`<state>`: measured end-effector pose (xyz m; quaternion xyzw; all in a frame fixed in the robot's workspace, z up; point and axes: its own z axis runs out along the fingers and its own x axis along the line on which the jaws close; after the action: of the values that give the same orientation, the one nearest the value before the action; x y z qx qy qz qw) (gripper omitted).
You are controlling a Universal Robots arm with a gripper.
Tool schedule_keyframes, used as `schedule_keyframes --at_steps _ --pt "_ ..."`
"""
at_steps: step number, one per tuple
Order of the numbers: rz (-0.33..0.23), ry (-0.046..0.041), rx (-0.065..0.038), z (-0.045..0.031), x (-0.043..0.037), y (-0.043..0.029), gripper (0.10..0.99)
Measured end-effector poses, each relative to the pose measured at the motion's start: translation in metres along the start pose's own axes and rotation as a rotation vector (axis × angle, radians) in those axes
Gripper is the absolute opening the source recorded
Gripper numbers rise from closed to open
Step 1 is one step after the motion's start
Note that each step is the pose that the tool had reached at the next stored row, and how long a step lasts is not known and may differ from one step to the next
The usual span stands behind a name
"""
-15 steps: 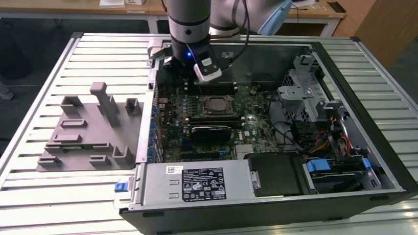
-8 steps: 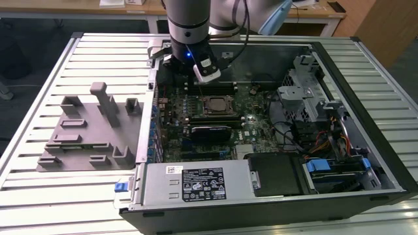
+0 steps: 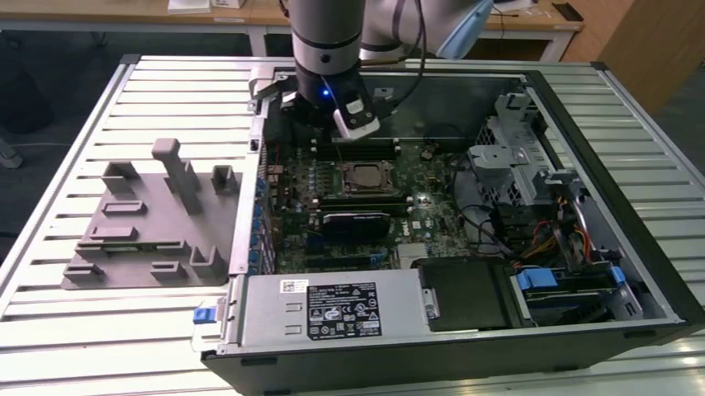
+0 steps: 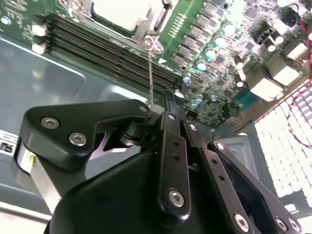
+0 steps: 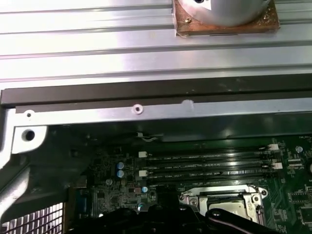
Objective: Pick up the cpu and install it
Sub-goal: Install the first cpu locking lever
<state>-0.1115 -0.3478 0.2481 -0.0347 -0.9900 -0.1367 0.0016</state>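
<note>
The cpu [image 3: 361, 176] lies flat in its socket in the middle of the motherboard [image 3: 430, 210], silver top up, inside the open computer case. Both wrist views catch it too: cpu [image 4: 119, 12] and cpu [image 5: 228, 204]. My gripper [image 3: 328, 117] hangs over the memory slots [image 5: 209, 163] on the far side of the socket. In the second wrist view my gripper [image 4: 163, 105] is shut on nothing, just beside the thin wire socket lever [image 4: 150, 73], which rises from beside the socket. The gripper's black links [image 5: 163, 214] sit close to the socket frame.
The case [image 3: 617, 206] lies open on a slatted metal table [image 3: 165, 91]. A grey power supply with a black label [image 3: 330, 309] fills the case's near end, drive cages and cables [image 3: 529, 190] the exterior view's right. A grey moulded fixture [image 3: 149, 223] sits on the table at its left.
</note>
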Motion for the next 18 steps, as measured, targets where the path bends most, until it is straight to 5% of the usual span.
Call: schedule_keyframes --at_steps 18 --pt "0.005 0.0173 0.001 0.0015 -0.0628 0.0041 0.106"
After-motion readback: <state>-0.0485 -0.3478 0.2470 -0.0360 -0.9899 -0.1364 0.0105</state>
